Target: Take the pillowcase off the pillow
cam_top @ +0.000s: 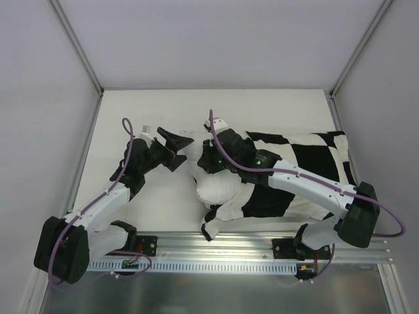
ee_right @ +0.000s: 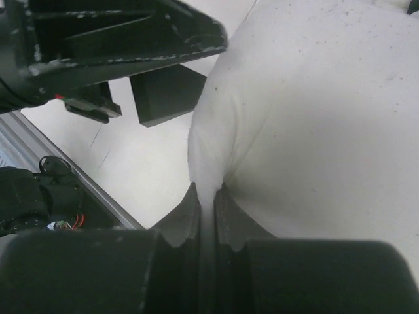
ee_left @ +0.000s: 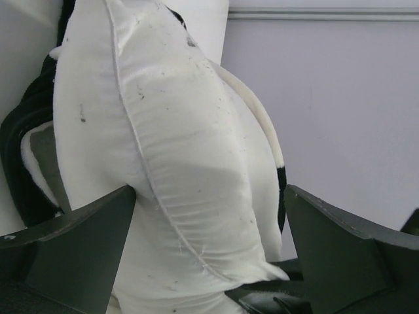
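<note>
The black-and-cream checkered pillowcase (cam_top: pixel 314 160) lies at the right of the table and covers the right part of the plain white pillow (cam_top: pixel 219 188), whose left end sticks out bare. My right gripper (cam_top: pixel 208 162) is shut on a pinched fold of the white pillow (ee_right: pixel 314 118) fabric, as the right wrist view (ee_right: pixel 206 196) shows. My left gripper (cam_top: pixel 185 149) is open at the bare end. In the left wrist view the pillow (ee_left: pixel 177 163) sits between its spread fingers (ee_left: pixel 78 248), touching the left one. Black pillowcase edges (ee_left: pixel 19 150) show behind it.
The white table (cam_top: pixel 150 203) has grey walls on three sides and a metal rail (cam_top: pixel 249 252) along the near edge. The left gripper's black fingers (ee_right: pixel 118 39) sit close above the right gripper in the right wrist view.
</note>
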Controlling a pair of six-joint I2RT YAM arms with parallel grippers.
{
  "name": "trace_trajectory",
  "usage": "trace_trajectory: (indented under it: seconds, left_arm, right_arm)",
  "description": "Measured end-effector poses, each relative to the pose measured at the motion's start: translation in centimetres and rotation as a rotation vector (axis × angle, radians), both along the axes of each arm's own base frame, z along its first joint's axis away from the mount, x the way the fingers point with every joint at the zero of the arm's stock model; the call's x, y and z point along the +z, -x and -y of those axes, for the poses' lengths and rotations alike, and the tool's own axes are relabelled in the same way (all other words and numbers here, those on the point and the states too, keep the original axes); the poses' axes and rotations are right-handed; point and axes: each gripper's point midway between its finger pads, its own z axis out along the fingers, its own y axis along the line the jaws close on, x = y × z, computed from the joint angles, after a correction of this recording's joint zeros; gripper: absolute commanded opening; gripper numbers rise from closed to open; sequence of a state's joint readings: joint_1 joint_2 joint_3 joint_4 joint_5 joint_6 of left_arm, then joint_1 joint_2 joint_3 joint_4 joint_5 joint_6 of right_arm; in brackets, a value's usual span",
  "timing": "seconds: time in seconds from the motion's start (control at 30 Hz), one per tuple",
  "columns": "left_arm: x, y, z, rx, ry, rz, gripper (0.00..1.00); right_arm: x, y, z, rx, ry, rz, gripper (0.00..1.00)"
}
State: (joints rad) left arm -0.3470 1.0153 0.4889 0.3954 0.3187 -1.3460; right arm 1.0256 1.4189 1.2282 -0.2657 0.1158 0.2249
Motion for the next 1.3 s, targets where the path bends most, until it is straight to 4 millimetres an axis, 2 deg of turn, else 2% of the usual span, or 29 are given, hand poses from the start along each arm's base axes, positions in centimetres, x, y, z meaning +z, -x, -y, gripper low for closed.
trace_trajectory:
  seconds: [0.3, 0.33, 0.37, 0.4, 0.43, 0.5, 0.53, 0.6, 0.67, 0.83, 0.9, 0.93, 1.03, 1.1, 1.13, 1.23, 1.3]
  left_arm:
    - [-3.2, -0.9, 3.2, -0.129, -0.021, -0.144, 0.99]
    - [-3.6, -0.9, 3.5, -0.140, -0.023, -0.159, 0.93]
    - [-3.8, -0.9, 3.8, -0.154, -0.025, -0.171, 0.75]
    - [-4.1, -1.0, 4.0, -0.167, -0.027, -0.182, 0.21]
    - [-4.4, -1.0, 4.3, -0.179, -0.034, -0.189, 0.00]
    - [-4.6, -1.0, 4.6, -0.205, -0.048, -0.200, 0.00]
    - [-4.5, -1.1, 4.7, -0.213, -0.053, -0.199, 0.00]
    - [-4.5, -1.2, 4.2, -0.211, -0.066, -0.204, 0.00]
    - [-4.6, -1.0, 3.5, -0.202, -0.081, -0.209, 0.00]
    - [-3.8, -1.0, 0.6, -0.155, -0.108, -0.183, 0.00]
    - [-3.5, -1.2, -0.9, -0.131, -0.120, -0.174, 0.00]
    - [-3.4, -1.3, -1.7, -0.119, -0.127, -0.170, 0.00]
    - [-3.2, -1.6, -4.7, -0.059, -0.146, -0.167, 0.00]
    - [-2.8, -1.8, -7.2, -0.004, -0.148, -0.166, 0.00]
    - [-2.8, -2.0, -8.6, 0.030, -0.154, -0.165, 0.00]
    - [-2.7, -2.4, -12.5, 0.128, -0.155, -0.185, 0.00]
    - [-2.6, -2.6, -14.5, 0.180, -0.158, -0.201, 0.00]
  right_arm:
    - [-1.7, 0.0, 0.0, 0.002, 0.047, -0.022, 0.01]
    - [-2.0, 0.0, 0.1, 0.002, 0.059, -0.026, 0.01]
    - [-2.3, 0.0, 0.2, 0.004, 0.077, -0.032, 0.01]
    - [-2.5, -0.1, 0.2, 0.008, 0.095, -0.035, 0.02]
    - [-2.5, -0.1, 0.1, 0.012, 0.111, -0.036, 0.26]
    - [-2.2, -0.2, 0.0, 0.020, 0.136, -0.041, 0.57]
    - [-1.7, -0.3, -0.2, 0.027, 0.136, -0.036, 0.76]
    - [-0.3, -0.4, -0.3, 0.036, 0.141, -0.001, 0.87]
    - [1.5, -0.4, 0.5, 0.022, 0.142, 0.043, 0.90]
    - [6.5, -1.2, 6.7, -0.104, 0.124, 0.158, 0.92]
    - [7.8, -2.4, 11.2, -0.217, 0.111, 0.186, 0.92]
    - [7.7, -3.1, 13.7, -0.285, 0.115, 0.191, 0.93]
    - [5.3, -4.4, 21.7, -0.491, 0.158, 0.145, 0.95]
    - [2.7, -4.3, 26.9, -0.630, 0.195, 0.078, 0.95]
    - [1.5, -3.9, 28.7, -0.678, 0.203, 0.037, 0.95]
    - [-1.5, -2.7, 32.1, -0.770, 0.174, -0.083, 0.96]
    - [-3.2, -2.1, 33.1, -0.804, 0.147, -0.148, 0.97]
